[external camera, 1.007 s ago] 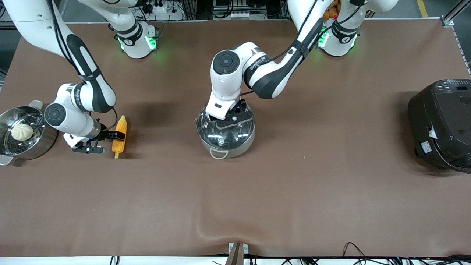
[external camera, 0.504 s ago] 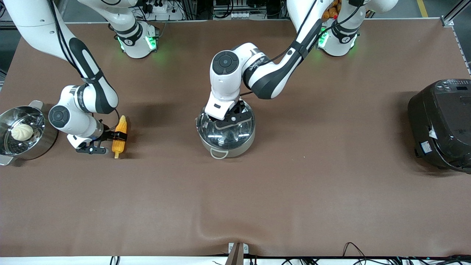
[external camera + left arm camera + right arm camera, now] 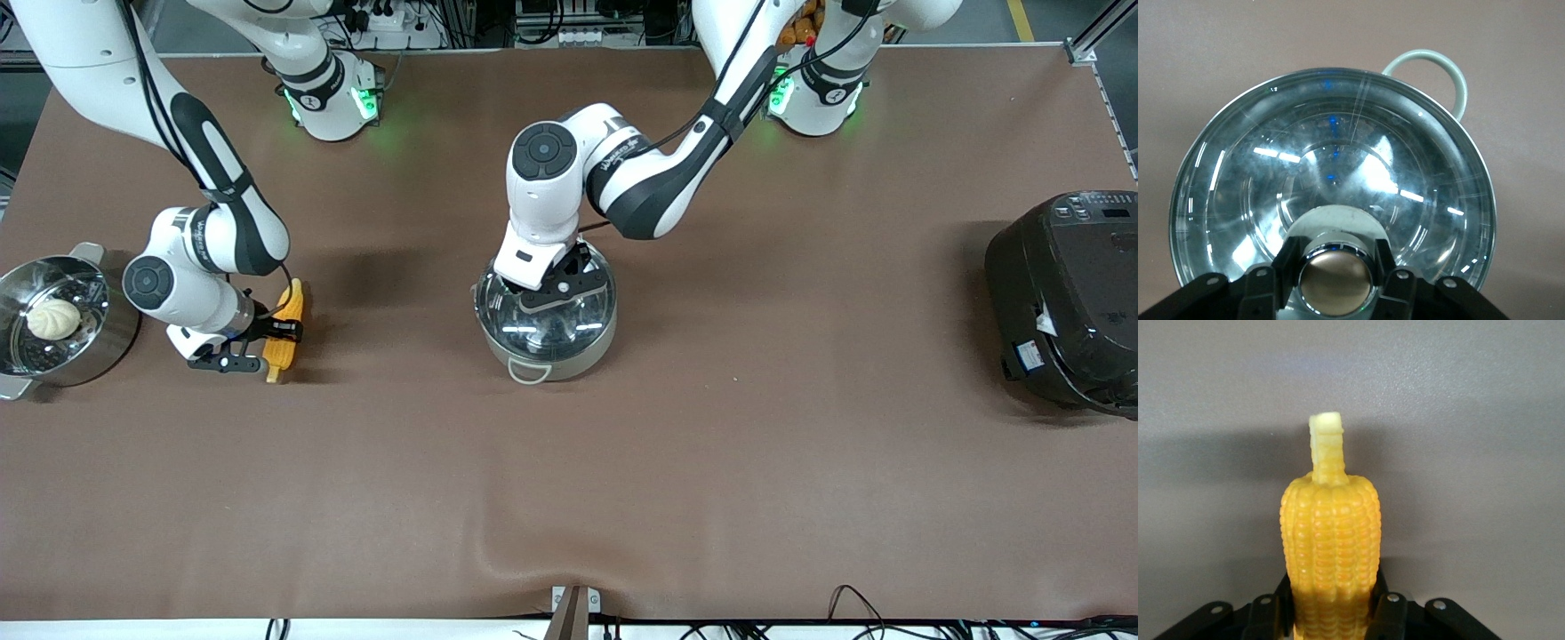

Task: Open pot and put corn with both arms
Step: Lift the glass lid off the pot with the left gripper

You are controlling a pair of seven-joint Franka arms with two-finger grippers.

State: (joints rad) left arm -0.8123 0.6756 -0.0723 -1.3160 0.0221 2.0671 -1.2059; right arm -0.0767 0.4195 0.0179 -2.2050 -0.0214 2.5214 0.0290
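Observation:
The steel pot [image 3: 569,360] stands mid-table with its glass lid [image 3: 547,324] on. My left gripper [image 3: 553,286] is over the lid, shut on the round knob [image 3: 1336,280], one finger [image 3: 1286,270] on each side. The lid [image 3: 1338,160] and one grey loop handle [image 3: 1431,70] show in the left wrist view. The yellow-orange corn [image 3: 286,324] lies toward the right arm's end of the table. My right gripper [image 3: 267,333] is closing across its middle. In the right wrist view the corn [image 3: 1331,533] sits between the fingers, pale stalk [image 3: 1327,443] pointing away.
A steel steamer basket [image 3: 98,351] with a white bun [image 3: 53,317] stands beside the right gripper at the table's end. A big black cooker [image 3: 1067,302] stands at the left arm's end. A fold in the brown cloth [image 3: 524,551] lies near the front edge.
The corn has shifted slightly toward the steamer basket, tilting a little. The left gripper and the lid have stayed put.

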